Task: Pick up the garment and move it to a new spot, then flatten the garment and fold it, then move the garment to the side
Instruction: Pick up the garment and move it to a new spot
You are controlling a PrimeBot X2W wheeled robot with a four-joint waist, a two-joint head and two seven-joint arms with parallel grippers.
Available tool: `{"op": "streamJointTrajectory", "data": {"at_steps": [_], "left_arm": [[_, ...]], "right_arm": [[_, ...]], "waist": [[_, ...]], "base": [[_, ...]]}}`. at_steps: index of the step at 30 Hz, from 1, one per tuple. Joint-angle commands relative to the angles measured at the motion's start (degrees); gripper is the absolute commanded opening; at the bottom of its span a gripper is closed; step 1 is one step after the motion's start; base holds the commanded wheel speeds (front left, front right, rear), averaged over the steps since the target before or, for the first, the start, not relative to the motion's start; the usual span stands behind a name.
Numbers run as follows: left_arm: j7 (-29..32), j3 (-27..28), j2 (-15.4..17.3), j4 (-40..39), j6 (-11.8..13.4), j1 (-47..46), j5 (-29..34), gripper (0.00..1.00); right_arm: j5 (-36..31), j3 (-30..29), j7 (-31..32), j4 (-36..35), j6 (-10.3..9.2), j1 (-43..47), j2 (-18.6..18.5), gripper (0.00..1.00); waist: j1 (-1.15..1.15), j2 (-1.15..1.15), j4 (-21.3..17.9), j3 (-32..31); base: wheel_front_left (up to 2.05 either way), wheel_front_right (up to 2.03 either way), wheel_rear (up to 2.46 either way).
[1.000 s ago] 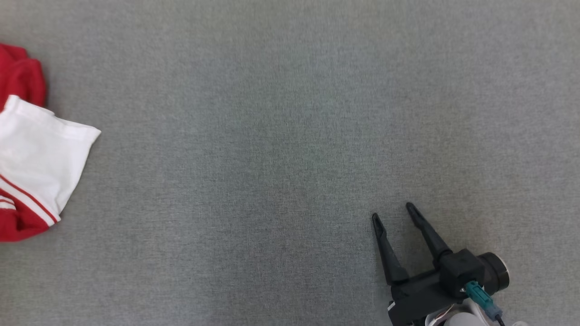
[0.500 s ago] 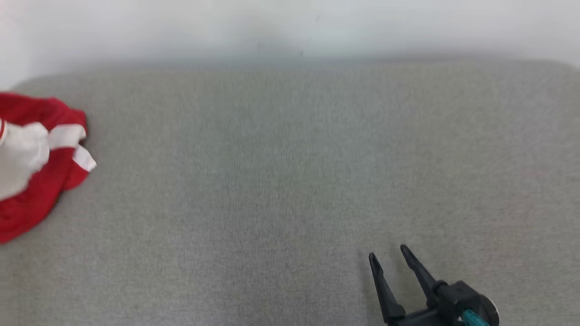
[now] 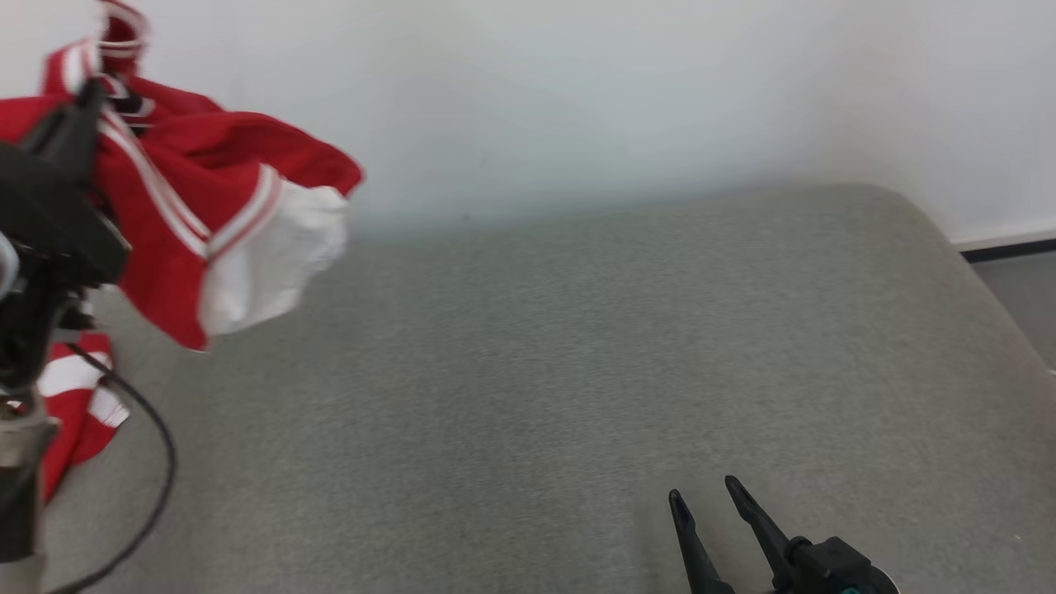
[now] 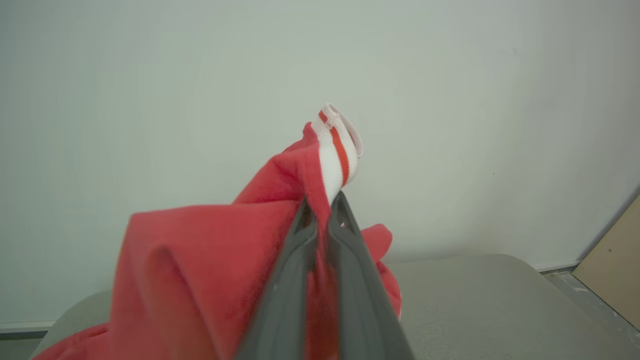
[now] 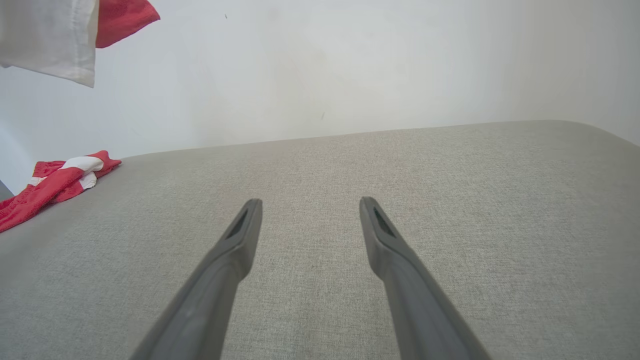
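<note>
The garment (image 3: 206,214) is red with white panels and striped trim. It hangs in the air at the upper left of the head view, with its lower end (image 3: 74,396) clear of the grey table (image 3: 577,371). My left gripper (image 3: 89,97) is raised and shut on it. In the left wrist view the fingers (image 4: 345,235) pinch a striped white cuff (image 4: 337,155), and red cloth (image 4: 200,260) drapes below them. My right gripper (image 3: 701,495) rests low at the front right, open, with nothing between its fingers (image 5: 240,235). The right wrist view shows the hanging white panel (image 5: 50,35) and a separate red-and-white cloth on the table.
A white wall (image 3: 619,99) stands right behind the table's rounded far edge. The table's right edge drops to the floor (image 3: 1023,289), with a dark baseboard (image 3: 1006,247). A brown board (image 4: 615,260) leans at the right of the left wrist view. A cable (image 3: 157,462) loops off my left arm.
The head camera has tilted up, bringing the wall into view. My left gripper has lifted the garment off the table, high at the left. The right gripper has stayed open and low.
</note>
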Motion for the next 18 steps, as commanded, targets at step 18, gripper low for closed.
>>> {"op": "streamJointTrajectory", "data": {"at_steps": [18], "left_arm": [[-14.5,-6.8,-14.6,9.0,-0.2,19.7,-0.3,0.0]], "right_arm": [[-1.3,0.8,0.0,0.4,-0.14,-1.0,-0.1,1.0]], "waist": [[0.02,0.01,-18.3,2.9]], "base": [[0.0,0.0,0.0]]}}
